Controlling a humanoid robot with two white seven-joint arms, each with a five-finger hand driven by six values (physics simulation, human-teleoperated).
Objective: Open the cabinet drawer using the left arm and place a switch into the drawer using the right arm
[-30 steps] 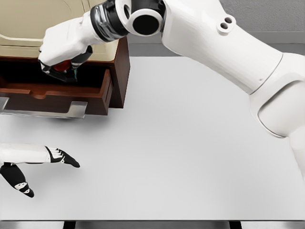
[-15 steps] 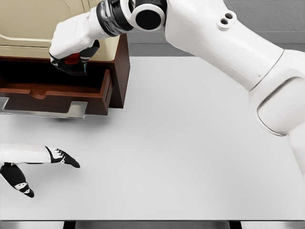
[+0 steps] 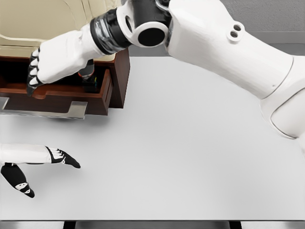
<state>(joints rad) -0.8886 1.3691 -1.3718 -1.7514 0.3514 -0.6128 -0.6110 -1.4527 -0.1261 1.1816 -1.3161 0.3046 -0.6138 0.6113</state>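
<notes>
You see the right hand (image 3: 55, 64) reaching across from the right and hanging over the open drawer (image 3: 57, 90) of the brown cabinet (image 3: 121, 71) at the desk's (image 3: 190, 143) far left, its fingers (image 3: 32, 71) loosely spread and holding nothing. The switch (image 3: 89, 81) is mostly hidden behind that hand, with only a dark bit showing inside the drawer near its right end. Your left hand (image 3: 28, 167) rests low on the desk at the left edge, fingers apart and empty.
</notes>
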